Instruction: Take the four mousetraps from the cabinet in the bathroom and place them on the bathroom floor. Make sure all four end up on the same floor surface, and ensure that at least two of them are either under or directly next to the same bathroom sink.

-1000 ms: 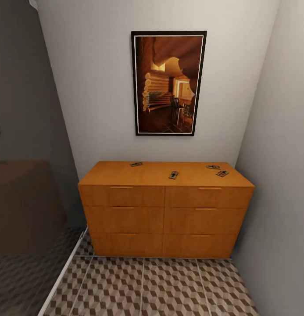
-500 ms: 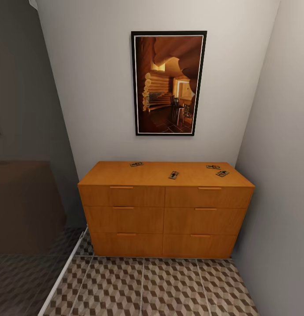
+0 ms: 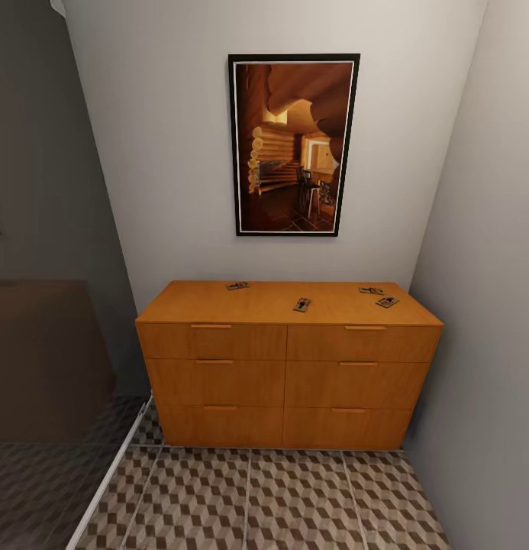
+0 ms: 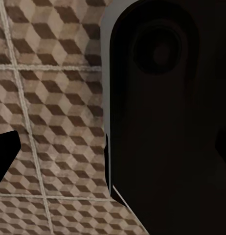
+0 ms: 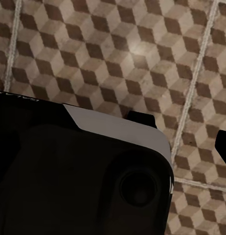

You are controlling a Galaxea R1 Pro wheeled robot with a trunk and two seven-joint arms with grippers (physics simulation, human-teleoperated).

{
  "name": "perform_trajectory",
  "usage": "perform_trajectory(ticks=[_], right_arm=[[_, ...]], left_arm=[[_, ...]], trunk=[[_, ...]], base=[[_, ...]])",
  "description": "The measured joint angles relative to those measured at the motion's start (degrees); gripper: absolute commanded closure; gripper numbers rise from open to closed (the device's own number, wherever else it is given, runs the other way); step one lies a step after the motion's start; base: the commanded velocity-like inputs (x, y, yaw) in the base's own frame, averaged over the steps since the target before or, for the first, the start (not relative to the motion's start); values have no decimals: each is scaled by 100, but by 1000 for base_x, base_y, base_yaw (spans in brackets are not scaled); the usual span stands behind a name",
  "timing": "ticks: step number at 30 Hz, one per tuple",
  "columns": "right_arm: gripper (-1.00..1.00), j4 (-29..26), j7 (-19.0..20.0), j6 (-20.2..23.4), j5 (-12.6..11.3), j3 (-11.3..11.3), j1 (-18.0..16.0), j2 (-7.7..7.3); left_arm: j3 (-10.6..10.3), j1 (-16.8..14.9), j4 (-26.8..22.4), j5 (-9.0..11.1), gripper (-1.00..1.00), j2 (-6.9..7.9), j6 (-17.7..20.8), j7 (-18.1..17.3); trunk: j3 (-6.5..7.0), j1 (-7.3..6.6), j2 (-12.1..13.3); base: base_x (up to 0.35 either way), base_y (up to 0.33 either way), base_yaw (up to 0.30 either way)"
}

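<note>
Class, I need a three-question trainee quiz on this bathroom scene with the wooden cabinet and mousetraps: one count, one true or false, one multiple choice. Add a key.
1. How many mousetraps lie on top of the cabinet?
2. True or false: one cabinet drawer stands pulled open.
3. What hangs on the wall above the cabinet? A) a mirror B) a framed picture C) a shelf

Key: 1. Four: one toward the left, one near the middle, two close together at the right. 2. False; all look shut. 3. B.

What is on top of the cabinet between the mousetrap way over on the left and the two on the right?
In the head view, one more mousetrap lies between the left mousetrap and the right pair; otherwise bare cabinet top.
</note>
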Motion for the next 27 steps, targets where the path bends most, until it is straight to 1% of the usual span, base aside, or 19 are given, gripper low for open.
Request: perform_trajectory(ticks=[27], right_arm=[[-100, 0, 0, -6, -1, 2, 0, 2]], left_arm=[[0, 0, 1, 0, -100, 0, 0, 0]], trunk=[[0, 0, 0]], base=[[0, 0, 0]])
